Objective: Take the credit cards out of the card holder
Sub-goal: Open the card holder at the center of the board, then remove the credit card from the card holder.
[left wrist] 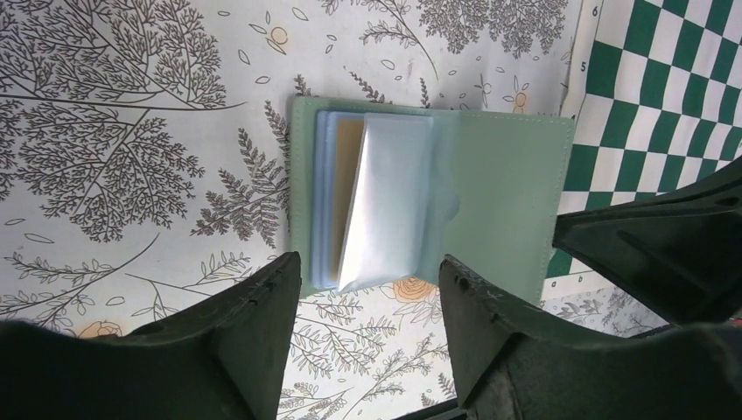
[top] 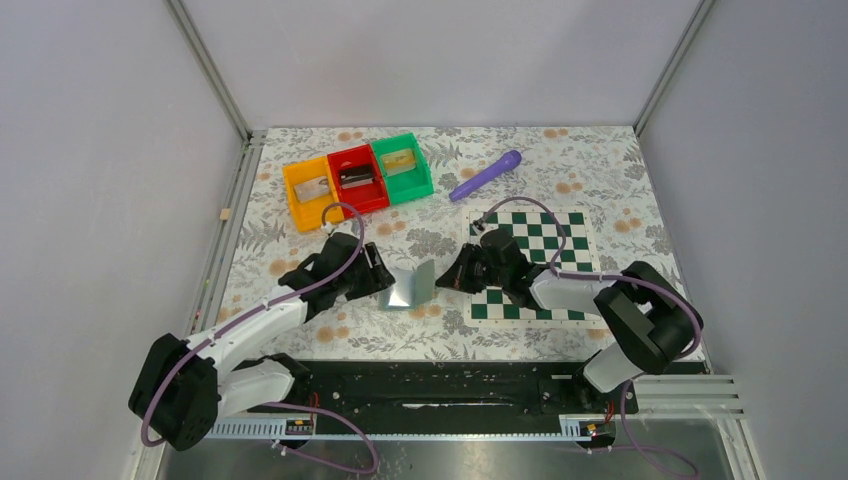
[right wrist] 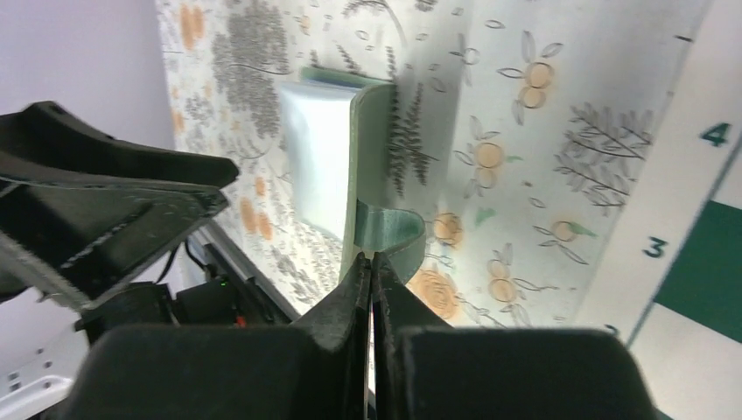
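Note:
The card holder (top: 411,285) lies spread on the flowered cloth between the two arms, with its right flap lifted. In the left wrist view the card holder (left wrist: 499,192) shows a pale green inside and light-blue sleeves (left wrist: 389,197). One tan credit card (left wrist: 350,171) shows as a narrow strip between the sleeves. My left gripper (left wrist: 367,293) is open, its fingers on either side of the near end of the sleeves and apart from them. My right gripper (right wrist: 372,260) is shut on the edge of the raised flap (right wrist: 367,149).
The green-and-white chessboard (top: 535,262) lies under my right arm. At the back left stand orange (top: 308,190), red (top: 357,178) and green (top: 402,167) bins, each with something in it. A purple pen-like object (top: 485,175) lies at the back.

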### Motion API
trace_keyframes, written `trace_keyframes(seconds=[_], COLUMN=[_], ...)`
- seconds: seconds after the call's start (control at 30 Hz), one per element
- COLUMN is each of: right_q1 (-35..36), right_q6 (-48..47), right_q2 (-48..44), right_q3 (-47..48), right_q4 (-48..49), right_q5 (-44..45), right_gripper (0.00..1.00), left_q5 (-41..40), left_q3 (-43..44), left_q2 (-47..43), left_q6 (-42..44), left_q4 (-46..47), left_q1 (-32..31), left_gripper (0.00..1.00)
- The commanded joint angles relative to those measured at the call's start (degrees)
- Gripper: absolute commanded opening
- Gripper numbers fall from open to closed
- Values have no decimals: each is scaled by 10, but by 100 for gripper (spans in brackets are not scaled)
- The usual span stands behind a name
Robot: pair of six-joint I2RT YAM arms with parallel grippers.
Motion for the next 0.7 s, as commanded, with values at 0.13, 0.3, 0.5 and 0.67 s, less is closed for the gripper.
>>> trace_keyframes(seconds=[0.13,0.3,0.5,0.67], right_q1=[-9,-10,-10,-13], right_q6=[-51,-76,-90,-113], right_q2=[34,58,80,92], right_q3=[1,25,49,76], right_q4=[-38,-71,-79,-102], right_q5=[34,44,43,46], right_gripper=[0,0,0,0], left_q5=[-1,7,57,114], left_q3=[-12,-22,-36,-43], left_q2=[7,-2,-14,8], left_q6=[1,10,11,16], left_q4=[6,0,32,84], left_q1=[38,65,72,73], left_gripper=[56,54,50,48])
